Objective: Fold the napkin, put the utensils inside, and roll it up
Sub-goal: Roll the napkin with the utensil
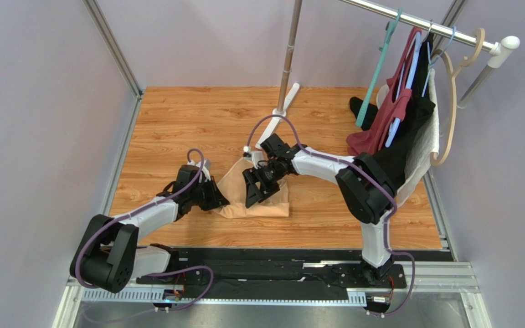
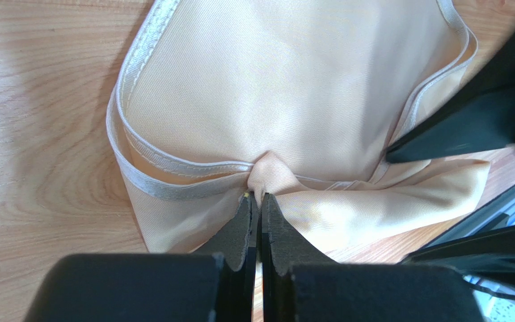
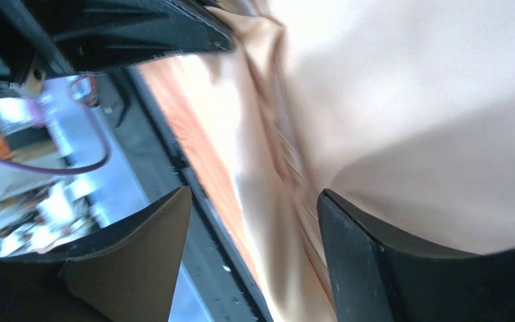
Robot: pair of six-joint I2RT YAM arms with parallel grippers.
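Note:
The peach-tan napkin lies bunched and partly folded on the wooden table near the front edge. My left gripper is at its left edge. In the left wrist view that gripper is shut on a pinched fold of the napkin, just under its white hem. My right gripper hovers over the middle of the cloth. Its jaws stand wide apart above the napkin, with nothing clamped between them. The utensils are out of view.
A metal pole with a long white foot stands behind the napkin. A rail with hangers and dark red, black and white garments fills the back right. The black base rail runs along the table's near edge.

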